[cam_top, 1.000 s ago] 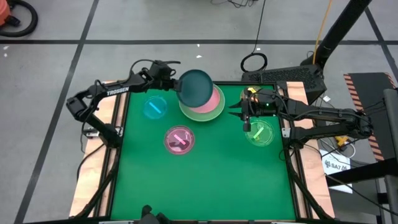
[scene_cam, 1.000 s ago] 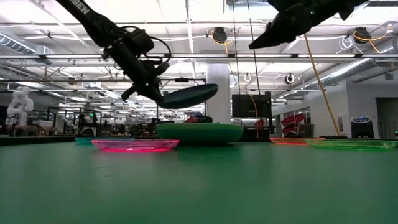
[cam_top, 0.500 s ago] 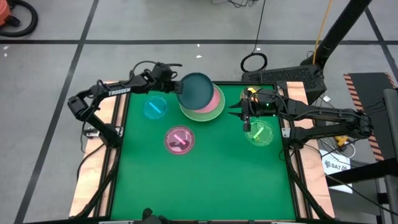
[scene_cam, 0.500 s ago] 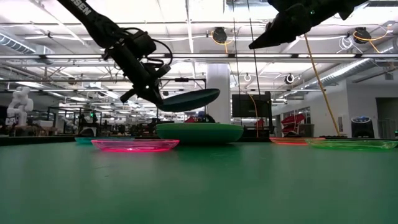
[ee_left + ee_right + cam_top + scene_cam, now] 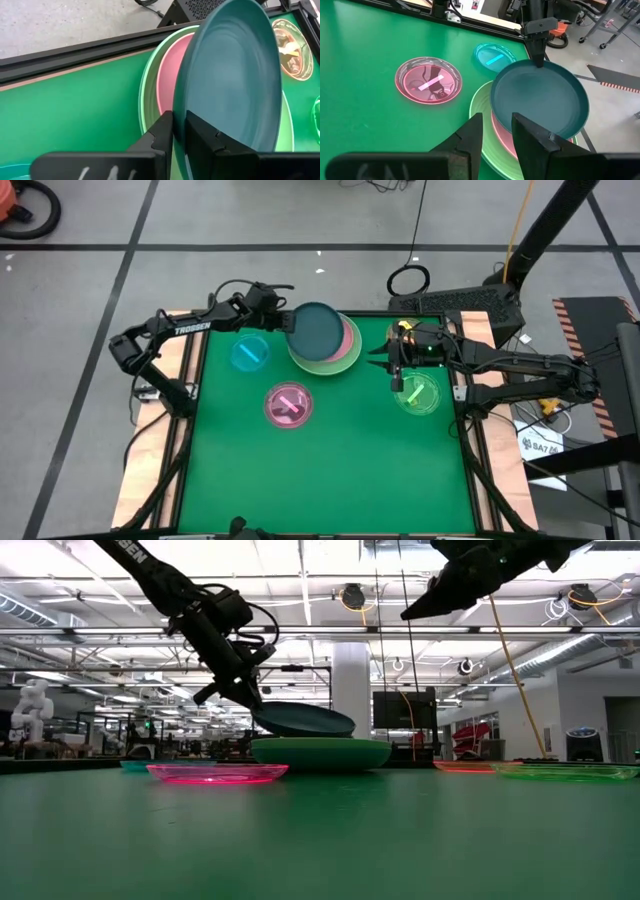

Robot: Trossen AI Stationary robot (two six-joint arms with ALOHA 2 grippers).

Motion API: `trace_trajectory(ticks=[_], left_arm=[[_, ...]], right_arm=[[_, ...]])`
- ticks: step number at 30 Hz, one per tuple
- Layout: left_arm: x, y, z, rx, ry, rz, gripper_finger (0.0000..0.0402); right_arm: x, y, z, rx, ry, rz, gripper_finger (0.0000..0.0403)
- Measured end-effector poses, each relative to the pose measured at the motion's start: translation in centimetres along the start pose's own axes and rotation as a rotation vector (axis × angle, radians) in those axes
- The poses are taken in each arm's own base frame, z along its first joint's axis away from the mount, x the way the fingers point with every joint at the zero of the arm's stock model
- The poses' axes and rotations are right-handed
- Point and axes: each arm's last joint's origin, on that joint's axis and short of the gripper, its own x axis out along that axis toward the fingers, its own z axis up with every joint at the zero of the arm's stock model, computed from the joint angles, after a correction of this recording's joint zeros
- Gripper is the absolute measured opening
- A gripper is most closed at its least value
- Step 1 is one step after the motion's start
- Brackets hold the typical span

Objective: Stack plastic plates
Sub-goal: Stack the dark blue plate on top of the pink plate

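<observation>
Landmark: your plate stack, at the far middle of the green table (image 5: pixel 340 470).

- Stack: green plate (image 5: pixel 345 360) at the bottom, pink plate (image 5: pixel 349 338) lying in it. In the low view you see only the green rim (image 5: pixel 320 752); the pink one is hidden there.
- Dark teal plate (image 5: pixel 316 330): held over the stack's left side, tilted, its lower edge close above the green rim (image 5: pixel 305 720). Whether it touches the stack, you cannot tell. The left wrist view shows it overlapping the pink plate (image 5: pixel 167 75).
- Left claw (image 5: pixel 284 320): at the stack's left edge, pinched narrow on the dark teal plate's rim; one finger (image 5: pixel 162 132) sits on each side of the edge.
- Right claw (image 5: pixel 385 362): raised, just right of the stack, holding nothing. Its fingers (image 5: pixel 470 135) stand a moderate gap apart.
- Blue plate (image 5: pixel 249 354): flat on the table, left of the stack.
- Magenta plate (image 5: pixel 288 404): flat on the table, near side of the stack and slightly left.
- Small green plate (image 5: pixel 418 394): flat on the table, right of the stack, nearer you, below the right arm.
- Orange plate (image 5: pixel 292 42): right of the stack at the far edge, partly under the right arm.
</observation>
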Motion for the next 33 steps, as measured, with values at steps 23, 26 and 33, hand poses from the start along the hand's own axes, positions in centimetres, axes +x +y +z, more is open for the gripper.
trace_trajectory(ticks=[23, 26, 33], left_arm=[[0.00, -0.08, 0.02, -0.052, 0.012, -0.028, 0.0047], [0.00, -0.07, -0.02, -0.056, 0.016, -0.028, 0.0047], [-0.02, -0.12, -0.08, -0.080, 0.033, -0.046, 0.0047]], right_arm=[[0.00, 0.00, 0.00, 0.000, 0.000, 0.000, 0.0099], [0.00, 0.00, 0.00, 0.000, 0.000, 0.000, 0.0099], [0.00, 0.01, 0.01, 0.007, -0.001, 0.003, 0.0099]])
